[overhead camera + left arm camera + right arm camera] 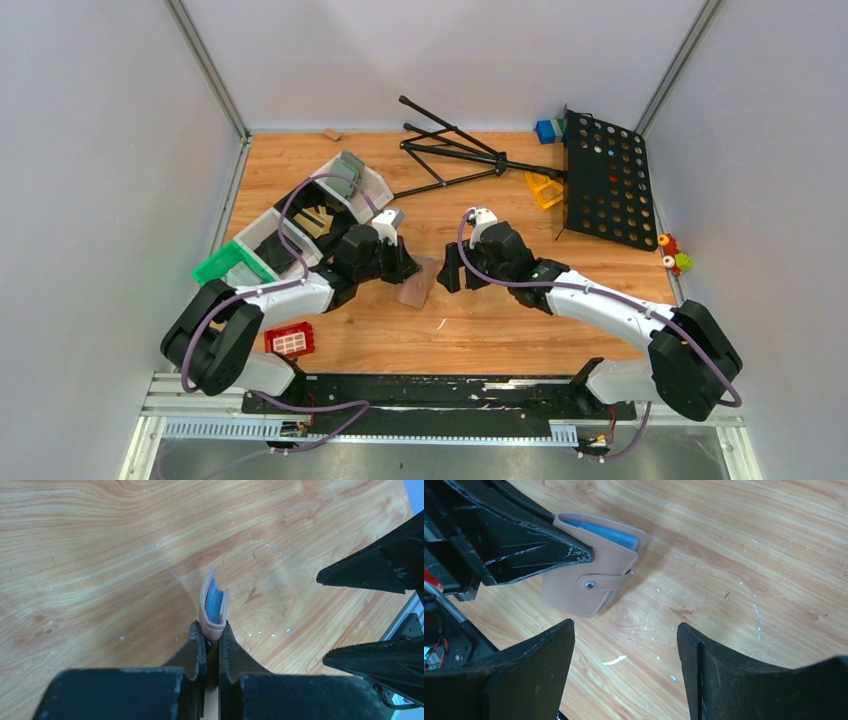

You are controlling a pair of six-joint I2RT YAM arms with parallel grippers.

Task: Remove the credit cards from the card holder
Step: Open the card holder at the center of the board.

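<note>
Near the bins [372,178], left fingers [192,650] clamp the card holder [584,575]; right fingers [539,665] stand apart nearby.

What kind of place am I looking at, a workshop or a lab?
Probably a lab test booth: a wooden table boxed in by grey panels, a left arm and right arm bolted to its rail, white bins of props.

Place: robot lab test cell
Signs: grey walls [90,150] enclosing the desk [480,335]; mounting rail [450,384] at its near edge
</note>
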